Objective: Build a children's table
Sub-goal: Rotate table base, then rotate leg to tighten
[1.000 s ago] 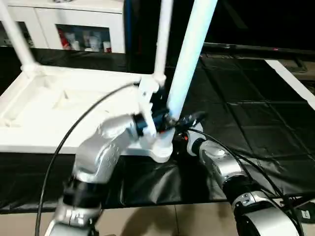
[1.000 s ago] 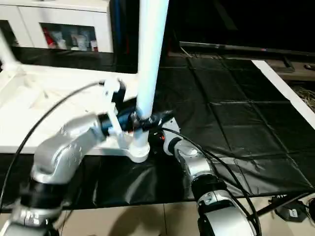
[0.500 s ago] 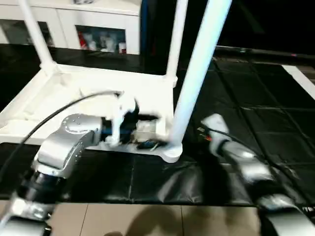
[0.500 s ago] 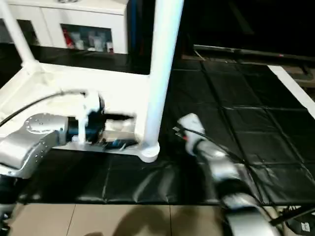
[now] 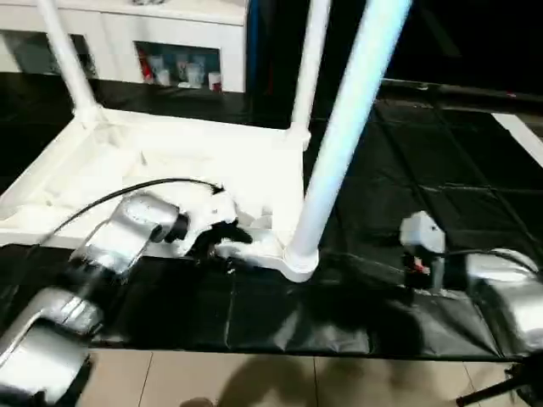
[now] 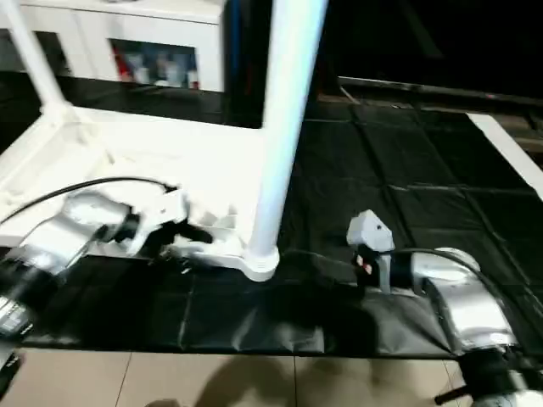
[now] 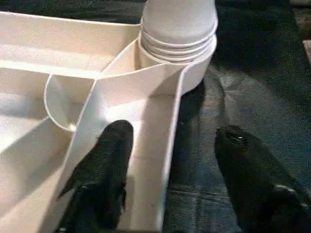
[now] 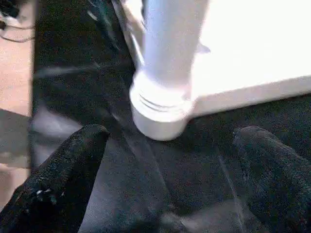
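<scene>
- Left wrist view: the left gripper [image 7: 167, 160] straddles the near rim of the table top [image 7: 58, 58], one finger inside, one outside over the black mat [image 7: 252, 97], not clamped.
- Upside down on the mat, the top carries upright legs; the nearest leg [image 5: 339, 144] stands in its corner socket.
- Right gripper [image 8: 167, 160] hangs spread wide, near that socket, touching nothing.

Black creased sheet [image 5: 441, 195] across the middle; white cabinet [image 5: 170, 38] with glass doors at upper left; beige tiled floor [image 5: 254, 381] along the bottom edge.
</scene>
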